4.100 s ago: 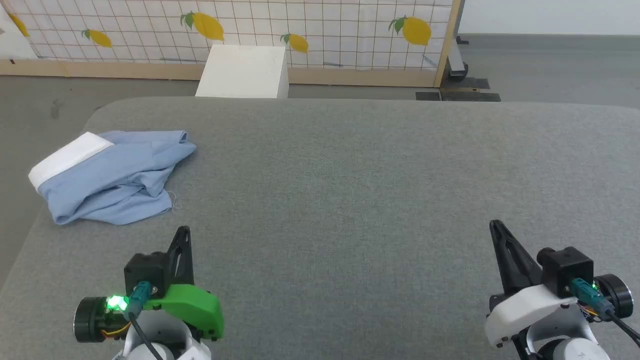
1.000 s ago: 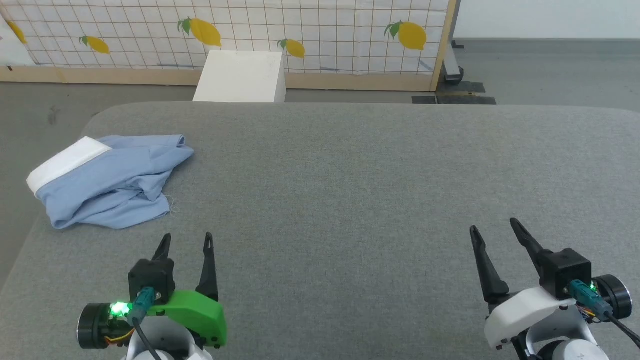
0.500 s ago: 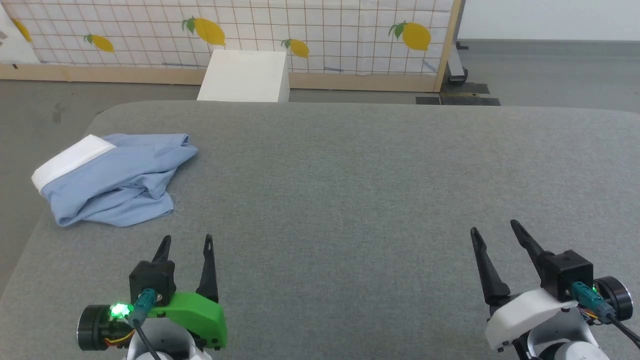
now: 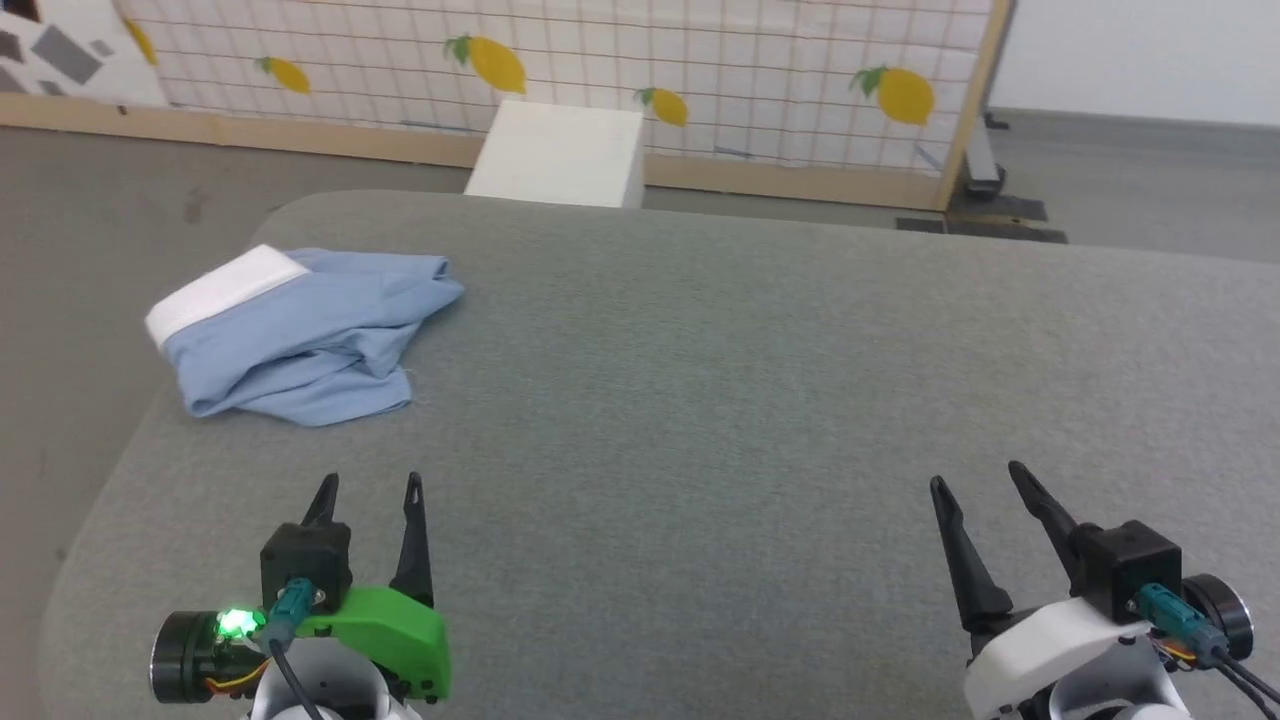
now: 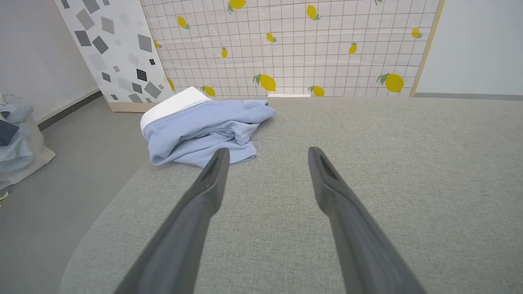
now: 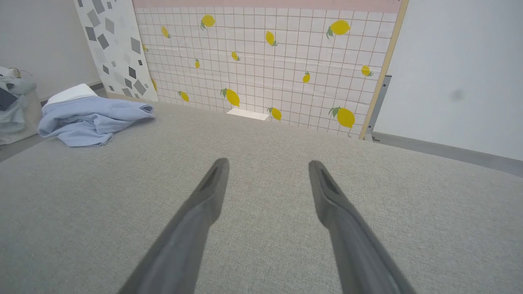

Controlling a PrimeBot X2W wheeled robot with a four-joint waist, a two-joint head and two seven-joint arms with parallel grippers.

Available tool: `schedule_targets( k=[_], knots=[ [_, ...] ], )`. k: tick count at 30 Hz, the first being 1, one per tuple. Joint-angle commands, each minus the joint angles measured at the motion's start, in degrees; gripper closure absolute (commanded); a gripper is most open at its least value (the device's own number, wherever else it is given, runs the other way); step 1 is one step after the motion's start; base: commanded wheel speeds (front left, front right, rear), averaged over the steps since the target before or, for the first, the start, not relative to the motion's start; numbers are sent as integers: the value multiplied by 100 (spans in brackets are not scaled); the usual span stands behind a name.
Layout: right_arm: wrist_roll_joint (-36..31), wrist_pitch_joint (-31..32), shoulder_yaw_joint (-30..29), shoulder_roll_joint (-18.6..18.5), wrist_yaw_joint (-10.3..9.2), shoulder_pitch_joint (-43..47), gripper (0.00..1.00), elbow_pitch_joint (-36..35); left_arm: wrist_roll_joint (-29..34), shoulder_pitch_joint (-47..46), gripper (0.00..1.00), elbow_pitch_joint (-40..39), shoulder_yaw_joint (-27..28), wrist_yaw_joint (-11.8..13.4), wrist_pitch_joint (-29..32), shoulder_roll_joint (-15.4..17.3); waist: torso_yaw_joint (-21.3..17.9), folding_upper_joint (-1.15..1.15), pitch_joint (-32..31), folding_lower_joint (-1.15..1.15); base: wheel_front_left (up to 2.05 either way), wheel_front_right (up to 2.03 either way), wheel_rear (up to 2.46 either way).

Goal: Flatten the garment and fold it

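Note:
The garment [image 4: 310,335] is a light blue shirt with a white band, lying crumpled near the far left corner of the grey padded table [image 4: 700,380]. The left wrist view shows the garment [image 5: 200,130] just ahead and to the left of my fingers; in the right wrist view the garment [image 6: 92,120] lies far off to the left. My left gripper [image 4: 368,487] hovers open and empty near the table's front left, a short way in front of the cloth. At the front right my right gripper [image 4: 975,475] is open too, holding nothing.
A white box [image 4: 558,155] stands on the floor behind the table, before a lemon-print screen [image 4: 600,60]. The table's left edge drops to grey floor [image 4: 80,250]. A bag of clothes [image 5: 14,139] sits on the floor at far left.
The head camera has turned left, shifting the whole picture to the right. Four seconds ago both grippers were shut; their fingers now show spread apart. The garment has not moved.

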Motion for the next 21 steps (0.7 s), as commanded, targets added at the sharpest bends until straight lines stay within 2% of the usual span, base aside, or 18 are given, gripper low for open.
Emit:
schedule_targets(
  k=[1, 21],
  knots=[
    [54, -3, 11, -4, -7, 68, 0, -45, 34, 96, 0, -2, -16, 33, 23, 52, 183, 0, -73, 0, 0, 0, 0],
    [227, -55, 79, 75, -8, 359, 0, -218, 107, 166, 0, -83, -208, 181, 54, 206, 1142, 0, -133, 0, 0, 0, 0]
  ],
)
